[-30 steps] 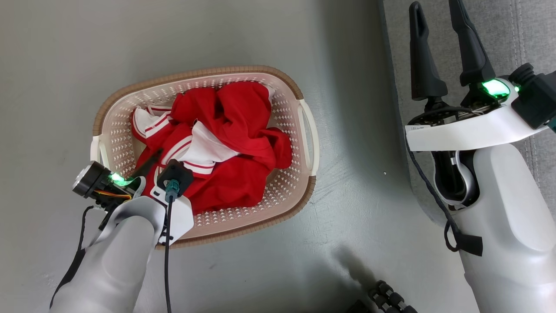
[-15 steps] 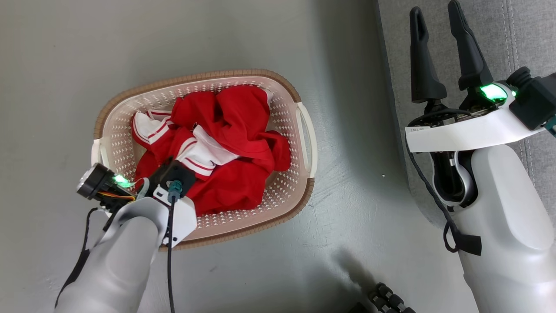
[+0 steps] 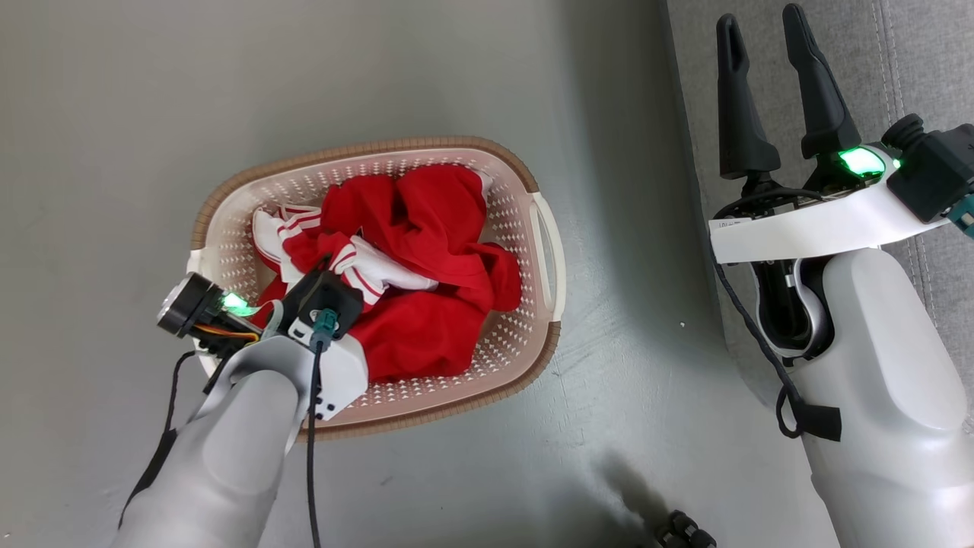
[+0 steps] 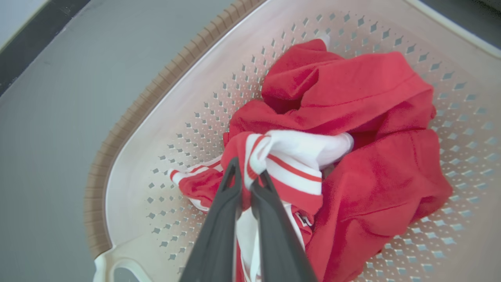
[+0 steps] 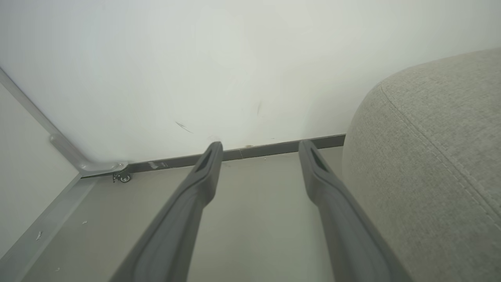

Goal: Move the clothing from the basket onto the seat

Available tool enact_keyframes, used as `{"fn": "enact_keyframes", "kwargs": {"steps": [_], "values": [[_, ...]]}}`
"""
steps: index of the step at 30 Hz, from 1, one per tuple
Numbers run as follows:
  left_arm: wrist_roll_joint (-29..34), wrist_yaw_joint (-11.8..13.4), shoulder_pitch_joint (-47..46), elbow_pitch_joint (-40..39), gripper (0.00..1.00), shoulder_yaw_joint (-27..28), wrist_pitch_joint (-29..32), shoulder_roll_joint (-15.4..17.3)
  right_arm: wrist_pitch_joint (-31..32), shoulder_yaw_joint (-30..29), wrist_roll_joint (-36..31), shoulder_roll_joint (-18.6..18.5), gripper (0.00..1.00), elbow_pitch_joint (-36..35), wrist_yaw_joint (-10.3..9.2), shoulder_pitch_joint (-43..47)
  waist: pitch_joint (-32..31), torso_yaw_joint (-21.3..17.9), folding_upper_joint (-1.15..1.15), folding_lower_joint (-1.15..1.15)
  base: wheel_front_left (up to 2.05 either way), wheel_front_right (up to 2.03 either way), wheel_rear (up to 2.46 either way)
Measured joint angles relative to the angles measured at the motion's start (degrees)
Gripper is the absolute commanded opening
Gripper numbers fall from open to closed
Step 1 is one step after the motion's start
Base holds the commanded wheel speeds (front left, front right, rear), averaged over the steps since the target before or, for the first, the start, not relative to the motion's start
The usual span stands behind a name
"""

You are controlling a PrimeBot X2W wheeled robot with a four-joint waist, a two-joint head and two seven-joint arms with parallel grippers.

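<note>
Red clothing (image 3: 426, 259) with white panels and striped trim lies bunched in the cream basket (image 3: 548, 251), which has a brown rim and stands on the floor. My left gripper (image 4: 247, 176) reaches into the basket's near left side and is shut on a striped fold of the clothing (image 4: 297, 156), the fabric pinched between its dark fingers. In the head view that left gripper (image 3: 329, 262) is mostly hidden by its wrist. My right gripper (image 3: 759, 27) stands open and empty over the edge of the grey seat (image 3: 913, 53). The right gripper (image 5: 260, 147) points at the wall beside the seat (image 5: 430, 156).
Grey floor (image 3: 152, 114) surrounds the basket. A white wall (image 5: 195, 58) with a dark baseboard stands ahead of the right gripper, and a metal frame with a small caster (image 5: 124, 178) sits at its foot. A dark ribbed object (image 3: 685, 529) shows at the bottom edge.
My left gripper went from open to shut on the striped fold and has lifted it a little, bunching the white panel. The head view has shifted slightly. The right arm stays as it was.
</note>
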Motion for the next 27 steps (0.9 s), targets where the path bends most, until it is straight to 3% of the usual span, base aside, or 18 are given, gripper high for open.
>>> {"fn": "enact_keyframes", "kwargs": {"steps": [10,27], "values": [[-2.97,1.41,1.54,-3.81,0.00,1.58,-0.42,-0.83,-0.37,0.13,-0.20,-0.02,1.00,1.89,0.00,0.03,-2.58,1.22,0.00,0.00,0.00,0.00,0.00],[-6.12,2.89,6.31,-19.74,0.00,2.05,-0.43,-1.58,-0.38,-0.20,-2.30,-0.09,1.00,4.74,0.00,1.02,-7.99,3.50,0.00,0.00,0.00,0.00,0.00]]}}
